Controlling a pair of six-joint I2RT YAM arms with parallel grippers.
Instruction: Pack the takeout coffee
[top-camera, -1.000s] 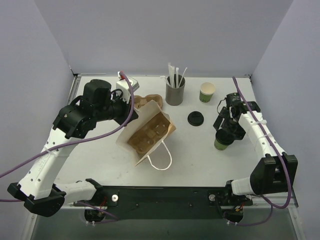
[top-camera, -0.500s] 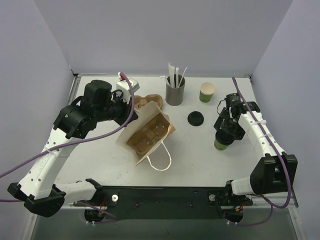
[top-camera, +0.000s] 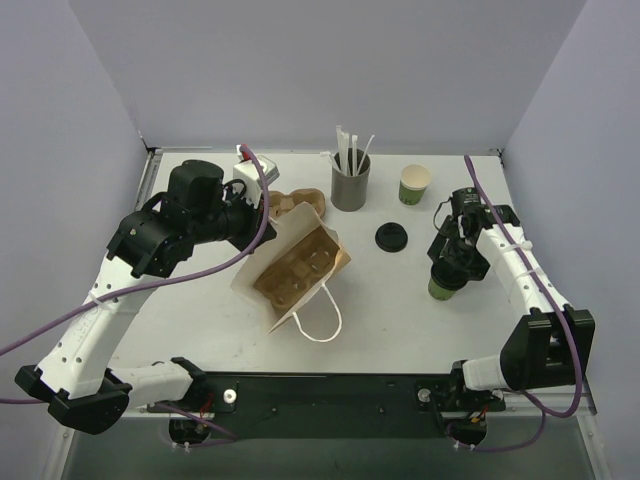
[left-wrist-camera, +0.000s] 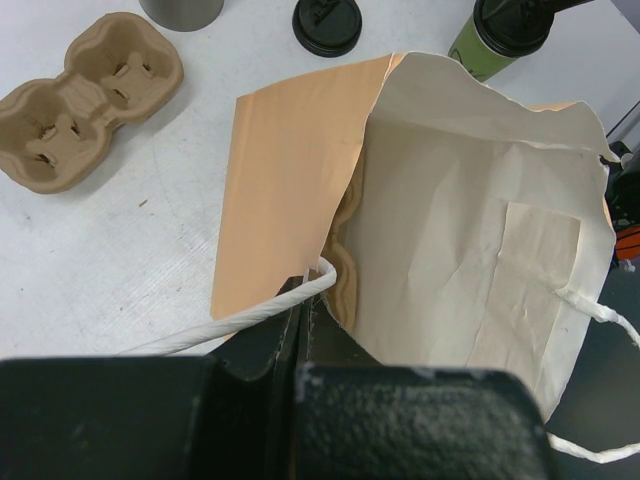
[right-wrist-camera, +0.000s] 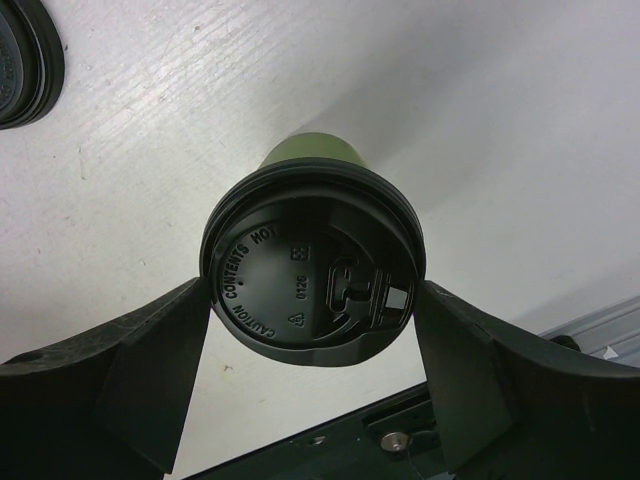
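right fingers (right-wrist-camera: 130, 370) clasp the takeout coffee (right-wrist-camera: 310, 280); left fingers (left-wrist-camera: 335, 335) pinch bag handle (left-wrist-camera: 255, 315).

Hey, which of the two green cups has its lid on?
The near cup, flanked by the right gripper, wears a black lid. The far cup, near the straw holder, is open, cream inside showing.
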